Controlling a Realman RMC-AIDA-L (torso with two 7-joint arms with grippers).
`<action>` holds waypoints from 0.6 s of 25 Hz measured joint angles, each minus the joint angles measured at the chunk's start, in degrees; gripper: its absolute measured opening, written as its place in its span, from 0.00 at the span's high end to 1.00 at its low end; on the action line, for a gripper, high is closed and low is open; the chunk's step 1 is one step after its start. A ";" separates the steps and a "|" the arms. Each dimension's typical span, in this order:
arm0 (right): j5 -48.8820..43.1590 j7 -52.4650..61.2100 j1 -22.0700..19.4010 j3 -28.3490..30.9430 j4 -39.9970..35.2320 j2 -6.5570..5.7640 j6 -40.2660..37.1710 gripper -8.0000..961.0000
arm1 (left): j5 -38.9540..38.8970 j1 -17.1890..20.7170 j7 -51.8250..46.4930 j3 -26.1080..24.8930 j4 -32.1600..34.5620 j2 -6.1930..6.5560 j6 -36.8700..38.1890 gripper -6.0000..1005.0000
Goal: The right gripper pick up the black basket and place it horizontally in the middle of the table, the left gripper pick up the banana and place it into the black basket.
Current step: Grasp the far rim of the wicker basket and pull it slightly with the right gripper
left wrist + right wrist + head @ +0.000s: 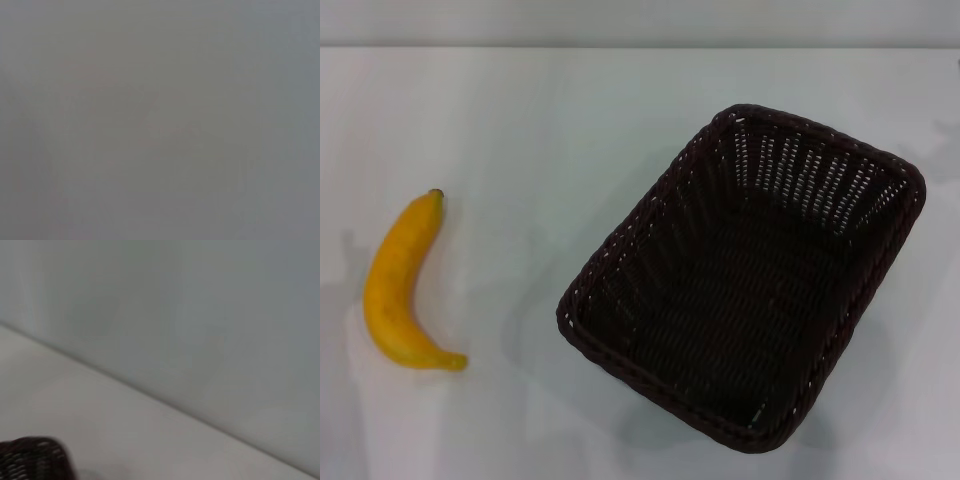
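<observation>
The banana (400, 290) lies flat on the white desk (540, 130) at the left, well apart from the black basket (745, 275). The basket stands empty at the right, turned at an angle, so I judge it is not yet set horizontally in the middle. Neither gripper is visible, so I cannot tell how their fingers stand.

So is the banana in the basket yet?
No, out. The banana lies on the white table, apart from the black basket, which is empty.
</observation>
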 joint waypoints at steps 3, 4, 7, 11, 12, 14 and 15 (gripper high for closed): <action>-0.04 -0.66 1.70 -1.57 1.43 -0.24 -1.44 0.31 | 0.03 0.10 0.00 0.06 0.01 0.00 0.00 0.12; -0.04 -0.80 2.03 -2.24 1.58 -0.34 -1.72 0.31 | 0.04 0.12 0.00 0.06 0.00 -0.01 0.00 0.12; -0.04 -1.35 2.76 -4.52 1.73 -0.43 -2.32 0.31 | 0.05 0.19 0.00 0.09 0.00 -0.05 0.00 0.12; 0.11 -2.47 3.13 -6.69 2.00 -0.30 -2.89 0.31 | 0.05 0.32 0.00 0.54 -0.23 -0.08 0.19 0.12; 0.11 -2.76 3.20 -7.26 2.21 -0.17 -3.01 0.31 | 0.05 0.32 0.00 0.61 -0.40 -0.08 0.26 0.12; 0.06 -3.15 3.41 -8.36 2.83 0.08 -3.21 0.31 | 0.05 0.32 0.00 0.66 -0.61 -0.12 0.36 0.12; 0.06 -3.27 3.55 -8.74 3.10 0.14 -3.33 0.31 | 0.05 0.32 0.00 0.66 -0.63 -0.13 0.36 0.12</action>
